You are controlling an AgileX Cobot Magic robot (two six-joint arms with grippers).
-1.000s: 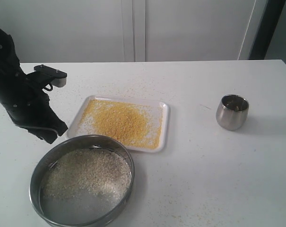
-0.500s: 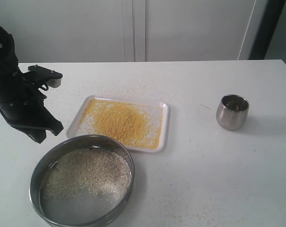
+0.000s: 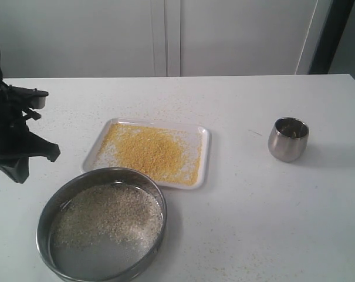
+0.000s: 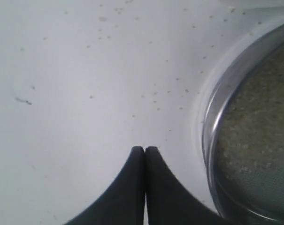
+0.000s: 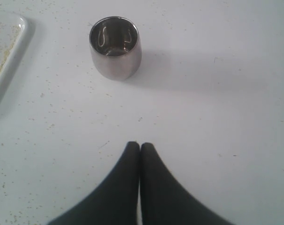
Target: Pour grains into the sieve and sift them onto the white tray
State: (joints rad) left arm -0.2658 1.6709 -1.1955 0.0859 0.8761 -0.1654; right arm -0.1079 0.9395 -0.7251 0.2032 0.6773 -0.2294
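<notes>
The white tray (image 3: 204, 141) lies flat on the table, spread over most of its floor with golden-yellow grains (image 3: 151, 151), thickest toward the middle and thinner at its right edge. Just in front of the tray's near-left corner stands the sieve (image 3: 86, 258), its steel rim close against the tray's near edge. Coarser pale bits (image 3: 107, 214) cover the half of the mesh nearest the tray, and the part farthest from it is bare wire. Well off to the tray's right stands a small rounded steel cup (image 3: 288, 139), upright, its inside mostly shiny metal.

The left gripper (image 4: 144, 149) is off the tray's left side, over bare tabletop beside the sieve's rim, its two black fingers pressed together on nothing. The right gripper (image 5: 140, 144) is likewise pressed together and empty, over the table off the tray's right side, with the cup ahead of its tips.

The white tabletop (image 3: 253, 223) is dotted with stray specks (image 3: 165, 108), densest around the tray. Beyond the tray's far side rise white wall panels (image 3: 165, 35), with a dark upright strip (image 3: 332, 35) at their right end.
</notes>
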